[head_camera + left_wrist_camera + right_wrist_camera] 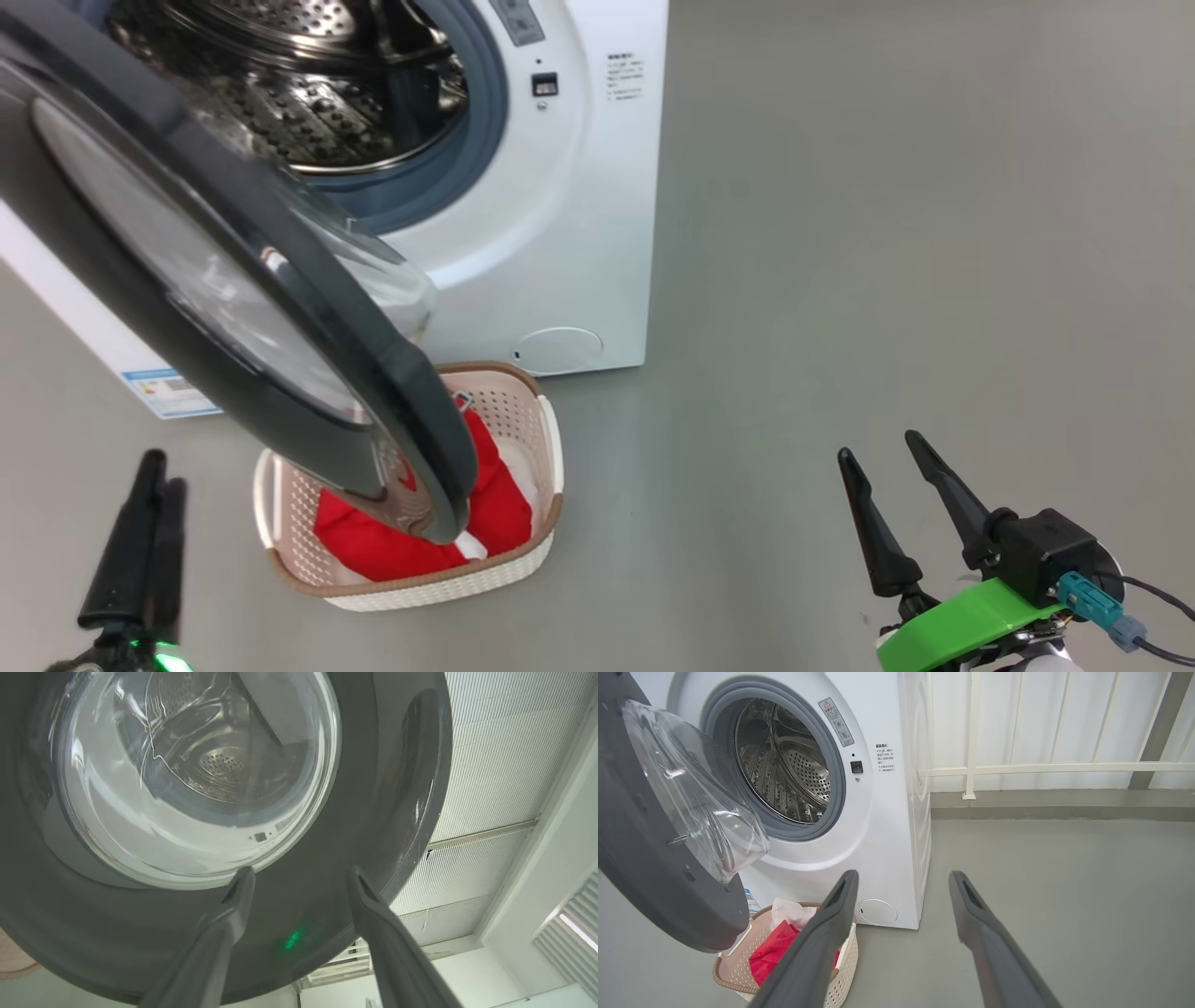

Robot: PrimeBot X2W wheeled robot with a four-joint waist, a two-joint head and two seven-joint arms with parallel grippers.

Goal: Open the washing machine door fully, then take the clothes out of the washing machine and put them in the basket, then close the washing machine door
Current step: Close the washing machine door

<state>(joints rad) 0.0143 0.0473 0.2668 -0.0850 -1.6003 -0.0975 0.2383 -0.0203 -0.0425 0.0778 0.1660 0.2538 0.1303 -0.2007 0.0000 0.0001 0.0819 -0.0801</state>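
The washing machine (560,233) stands at the upper left with its steel drum (299,93) showing no clothes. The washing machine door (411,411) hangs open, its black rim over the basket (551,448). Red clothes (373,546) with white parts lie in the basket, partly hidden by the door. My left gripper (163,471) is low at the left of the basket, apart from it. In the left wrist view this gripper (301,872) is open, pointing up at the door's (327,826) outer face. My right gripper (879,446) stands open and holds nothing over bare floor at the right.
In the right wrist view the washing machine (887,835), door (654,882), basket (845,963) and clothes (770,952) lie left of my right gripper (903,877). A white railing (1017,767) lines the far wall. Grey floor (887,233) stretches to the right.
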